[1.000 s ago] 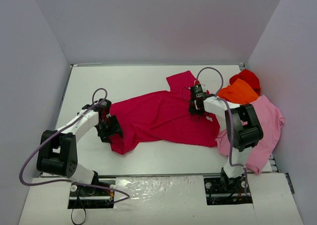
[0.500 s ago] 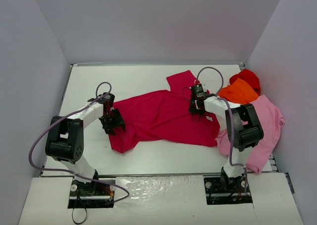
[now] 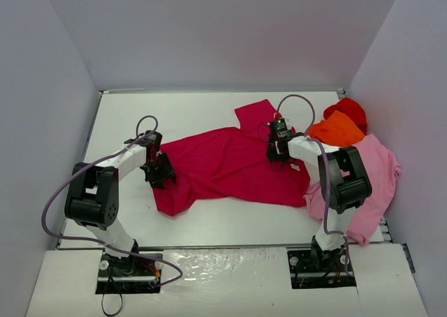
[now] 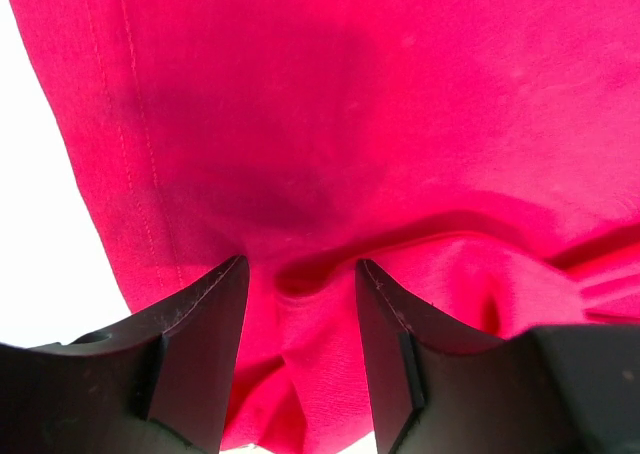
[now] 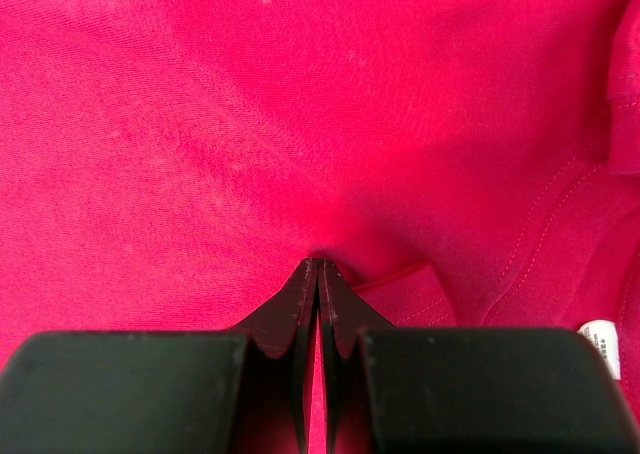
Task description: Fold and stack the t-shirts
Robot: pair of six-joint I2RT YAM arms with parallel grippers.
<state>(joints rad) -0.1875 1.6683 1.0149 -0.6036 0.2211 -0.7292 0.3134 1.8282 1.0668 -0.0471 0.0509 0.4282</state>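
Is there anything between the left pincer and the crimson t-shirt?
Nothing visible. The left pincer is open right at the crimson t-shirt, with a raised fold of it between the fingers.

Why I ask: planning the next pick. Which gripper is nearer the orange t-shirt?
Right. The right gripper pinches the crimson t-shirt just left of the orange t-shirt. The left gripper is much farther off, open at the crimson t-shirt's opposite edge.
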